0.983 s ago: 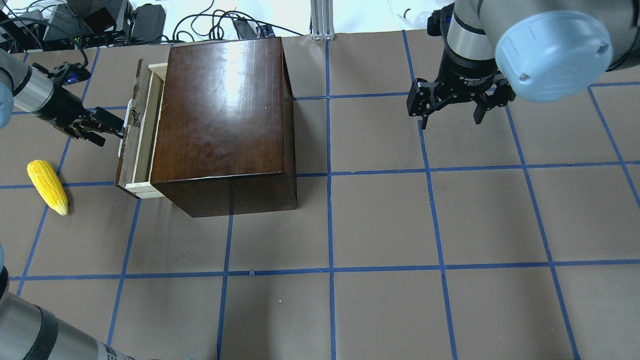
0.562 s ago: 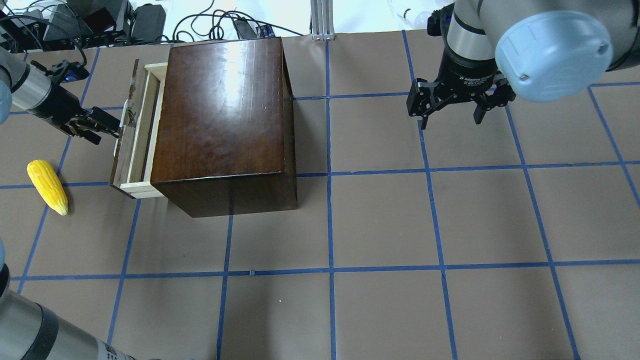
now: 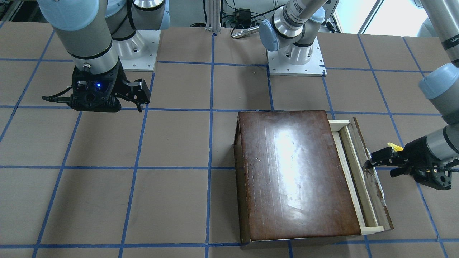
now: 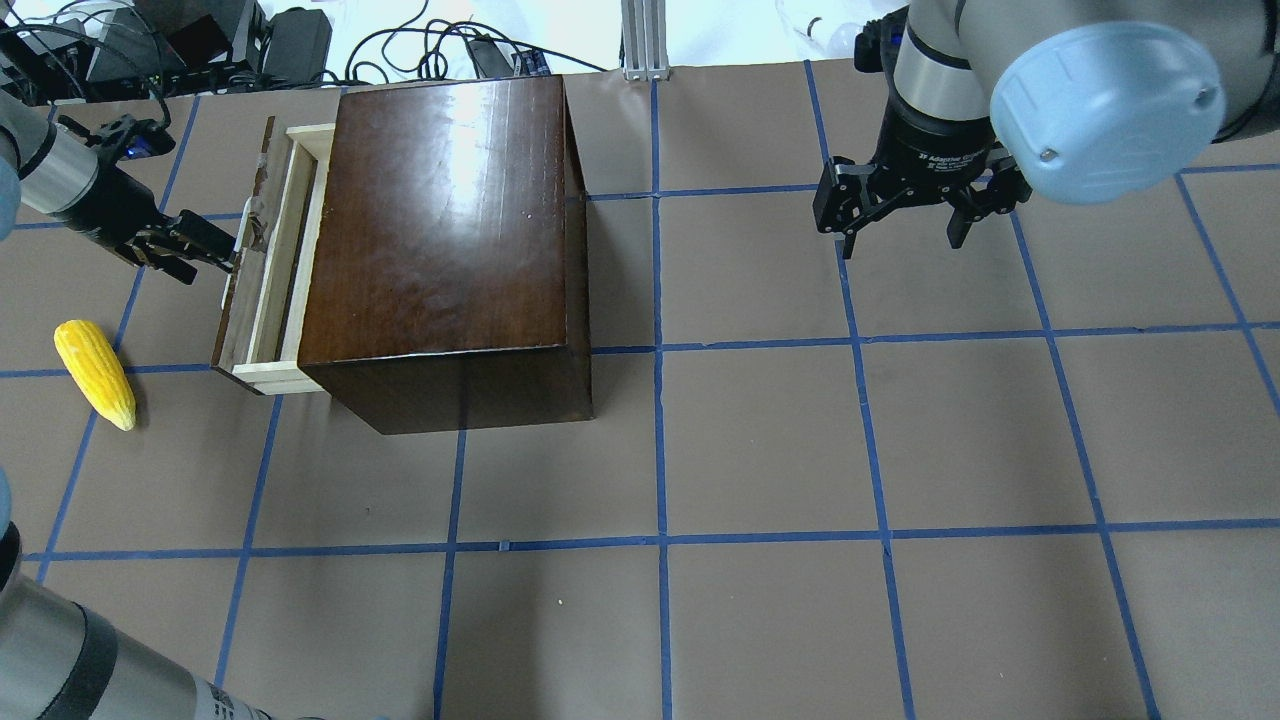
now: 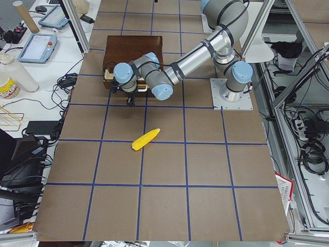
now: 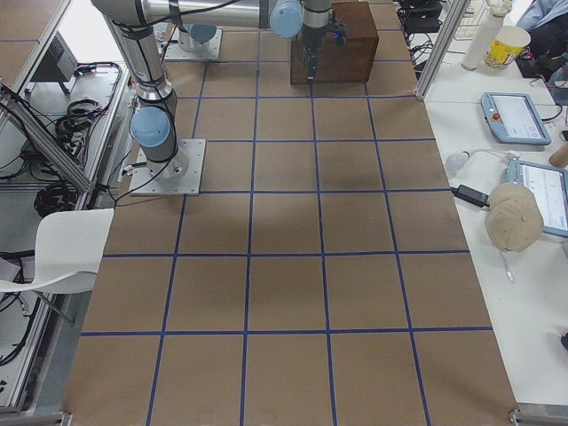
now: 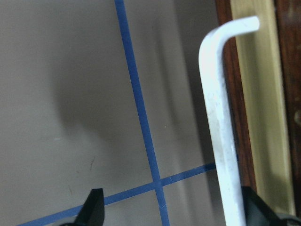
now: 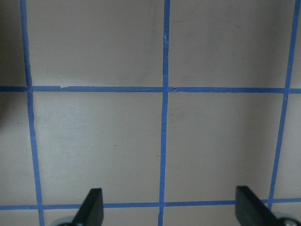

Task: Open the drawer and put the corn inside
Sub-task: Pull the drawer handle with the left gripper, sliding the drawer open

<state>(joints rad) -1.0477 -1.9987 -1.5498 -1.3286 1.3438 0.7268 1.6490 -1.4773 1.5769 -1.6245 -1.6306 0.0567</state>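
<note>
The drawer (image 4: 262, 290) stands partly pulled out of the left end of the dark-brown box (image 4: 440, 230); its pale-wood tray (image 3: 353, 179) shows empty. My left gripper (image 4: 212, 250) is open at the drawer's whitish handle (image 7: 218, 117). In the left wrist view the handle lies between the spread fingers, close against the right one (image 7: 256, 207). The corn (image 4: 95, 373) lies on the table left of the drawer and in front of the left gripper; its tip peeks out behind the gripper (image 3: 394, 146). My right gripper (image 4: 900, 235) is open and empty above bare table, far right of the box.
The table is brown paper with a blue tape grid (image 4: 660, 540). Cables and electronics (image 4: 200, 40) lie beyond the far edge, behind the box. The arm bases (image 3: 296, 61) stand at the robot's side.
The left gripper has moved left, away from the box, and the drawer has slid further out with it. The corn and the right arm have not moved.
</note>
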